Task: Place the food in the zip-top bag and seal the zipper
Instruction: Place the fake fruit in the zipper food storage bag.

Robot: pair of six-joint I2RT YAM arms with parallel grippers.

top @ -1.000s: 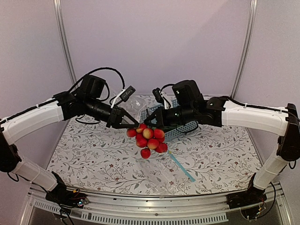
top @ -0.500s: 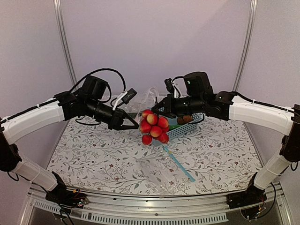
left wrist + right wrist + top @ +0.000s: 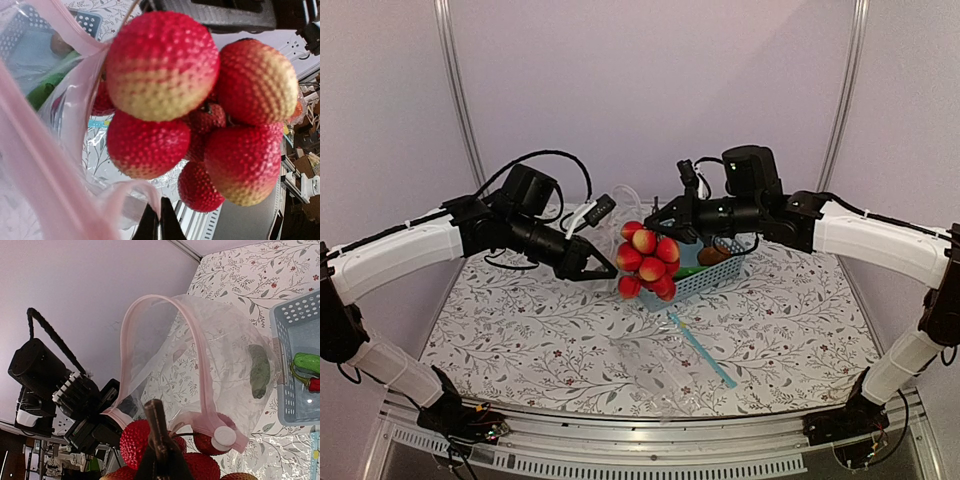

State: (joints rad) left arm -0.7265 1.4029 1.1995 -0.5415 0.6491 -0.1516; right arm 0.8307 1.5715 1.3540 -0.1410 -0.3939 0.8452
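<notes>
From above, both arms meet over the middle of a floral-patterned table (image 3: 500, 320). The right gripper (image 3: 657, 224) holds a bunch of red-yellow fruits (image 3: 648, 262) hanging in the air, well above the tabletop. The left gripper (image 3: 608, 274) points at the bunch from just beside it, jaws closed.

The zip-top bag (image 3: 220, 355) barely shows from overhead, but the right wrist camera makes it plain. Its mouth stands open as a tall arch, edged by the pale pink zipper (image 3: 150, 302). The fruit sits at the foot of that arch, outside the mouth. The right fingers are clamped on the brown stem (image 3: 154, 420). The lower left end of the pink strip runs into the left gripper's black fingers, which pinch it.

A dark green oblong shape (image 3: 257, 372) shows through the clear wall; I cannot tell whether it lies inside or behind.

The middle of the left wrist camera's view is filled by the fruit, which blocks part of the scene.

Behind the bunch sits a blue basket (image 3: 710, 280) with a green vegetable (image 3: 307, 362), a red chili (image 3: 314, 385) and a brown lump (image 3: 713, 255). A second clear bag (image 3: 665, 370) with a teal strip (image 3: 705, 355) lies flat near the front edge.
</notes>
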